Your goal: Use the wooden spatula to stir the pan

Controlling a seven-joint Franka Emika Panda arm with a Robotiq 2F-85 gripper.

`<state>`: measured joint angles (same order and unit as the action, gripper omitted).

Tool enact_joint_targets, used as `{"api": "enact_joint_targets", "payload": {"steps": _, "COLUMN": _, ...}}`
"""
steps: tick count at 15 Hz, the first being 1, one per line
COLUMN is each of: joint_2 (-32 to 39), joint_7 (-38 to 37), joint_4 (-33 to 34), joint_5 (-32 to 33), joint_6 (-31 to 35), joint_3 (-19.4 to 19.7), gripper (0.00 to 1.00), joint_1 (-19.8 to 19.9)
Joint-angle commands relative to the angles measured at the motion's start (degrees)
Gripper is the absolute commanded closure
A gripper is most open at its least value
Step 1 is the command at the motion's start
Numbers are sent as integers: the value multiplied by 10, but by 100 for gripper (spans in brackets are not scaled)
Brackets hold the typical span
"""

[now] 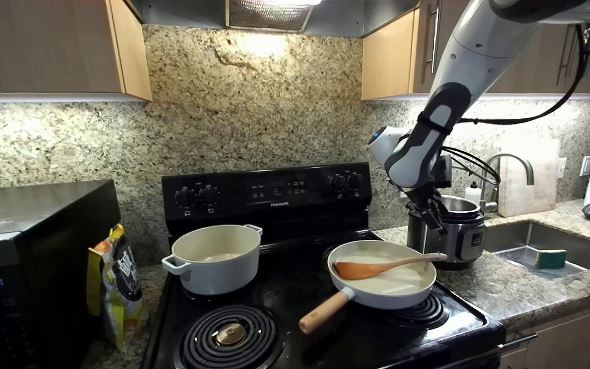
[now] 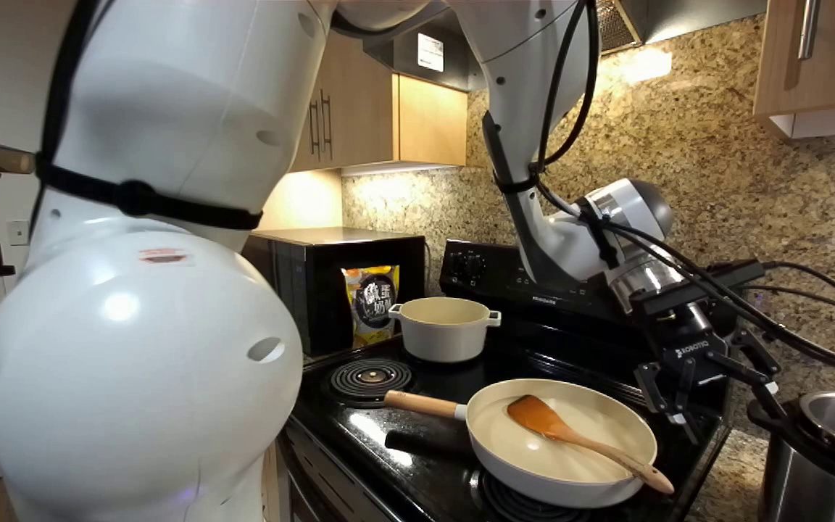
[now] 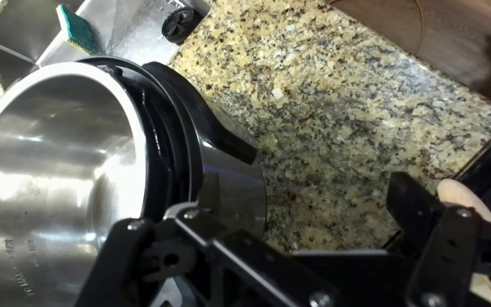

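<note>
You have one wooden spatula (image 1: 384, 266) and one cream-white pan (image 1: 397, 283), the pan standing over a coil burner (image 1: 429, 308) of the one stove (image 1: 325, 348). The spatula's blade lies inside the pan; its handle rests across the rim, the tip jutting out past it. You count one white pot (image 1: 220, 274) with two side handles, one snack bag (image 1: 126, 287), one microwave (image 1: 39, 266), one steel cooker (image 1: 438, 251) on the counter (image 3: 335, 128) and one sponge (image 1: 551, 259) in the sink (image 1: 587, 248). In both exterior views your one arm (image 1: 469, 61) is bent, its forearm sloping down and its wrist angled so that the gripper (image 2: 738, 424) slants downward near the cooker, higher than the spatula's tip; whether it touches the cooker you cannot tell. Its two fingers (image 3: 407, 200) stand wide apart with nothing held between them, and in the wrist view the spatula's tip shows past one finger
</note>
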<state>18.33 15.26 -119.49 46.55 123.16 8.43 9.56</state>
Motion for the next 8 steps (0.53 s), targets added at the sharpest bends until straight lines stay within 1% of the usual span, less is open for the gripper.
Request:
{"api": "enact_joint_targets", "payload": {"steps": 1, "joint_2": 4, "joint_7": 2, "joint_4": 3, "joint_5": 9, "joint_6": -7, "joint_3": 2, "gripper": 0, "joint_1": 0}}
{"api": "enact_joint_targets", "payload": {"steps": 5, "joint_2": 7, "joint_7": 5, "joint_4": 4, "joint_5": 11, "joint_6": 0, "joint_3": 2, "gripper": 0, "joint_1": 1}}
{"api": "enact_joint_targets", "payload": {"steps": 8, "joint_2": 7, "joint_7": -1, "joint_4": 1, "joint_5": 14, "joint_6": 25, "joint_3": 2, "gripper": 0, "joint_1": 4}}
